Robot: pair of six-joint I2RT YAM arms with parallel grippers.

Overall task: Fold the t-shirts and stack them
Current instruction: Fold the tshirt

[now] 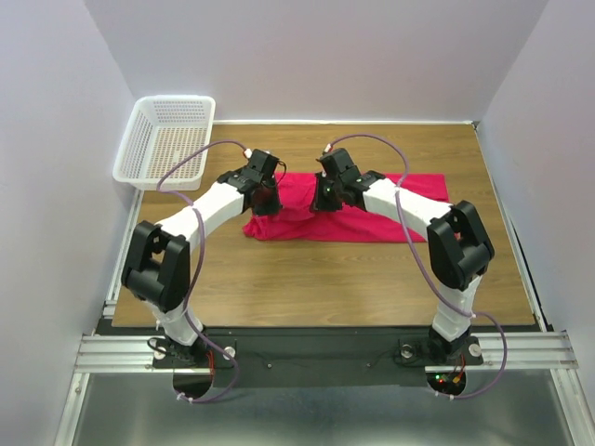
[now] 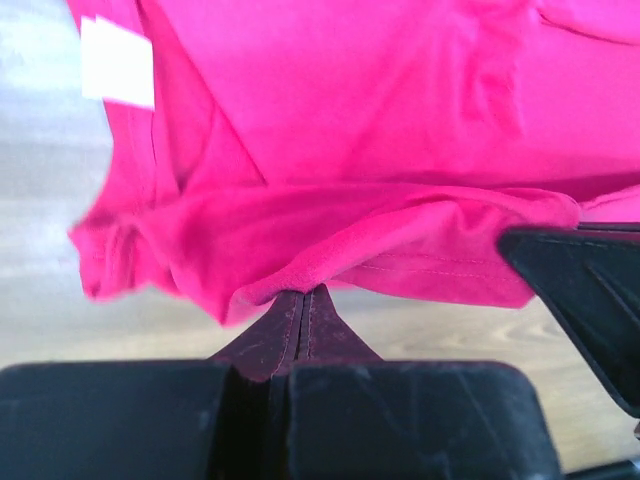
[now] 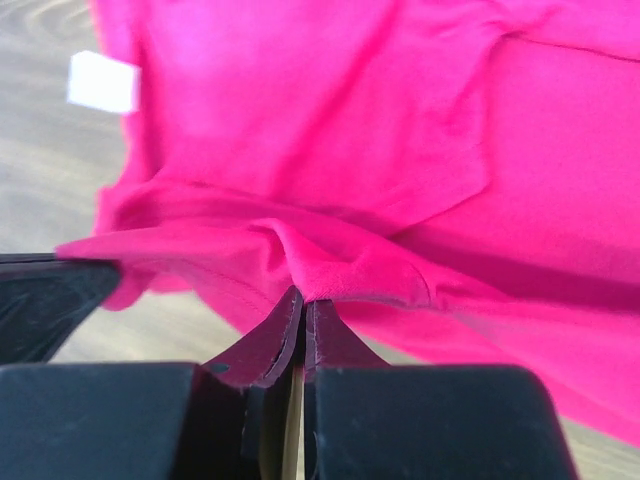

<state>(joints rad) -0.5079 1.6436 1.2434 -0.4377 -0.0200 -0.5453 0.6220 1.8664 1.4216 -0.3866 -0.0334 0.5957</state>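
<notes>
One crimson-pink t-shirt (image 1: 372, 209) lies across the middle of the wooden table, bunched at its left end. My left gripper (image 1: 267, 199) is shut on the t-shirt near that left end; in the left wrist view its tips (image 2: 303, 292) pinch a fold of the t-shirt (image 2: 380, 120). A short way to the right, my right gripper (image 1: 324, 197) is shut on the t-shirt too; the right wrist view shows its tips (image 3: 304, 299) clamping a ridge of the t-shirt (image 3: 330, 130). The white neck label (image 2: 117, 62) (image 3: 102, 82) shows at upper left in both wrist views.
A white mesh basket (image 1: 167, 139) stands at the table's back left corner. Bare wood table (image 1: 316, 279) runs between the shirt and the arm bases. White walls close in the back and both sides. The other arm's gripper body shows at the edge of each wrist view.
</notes>
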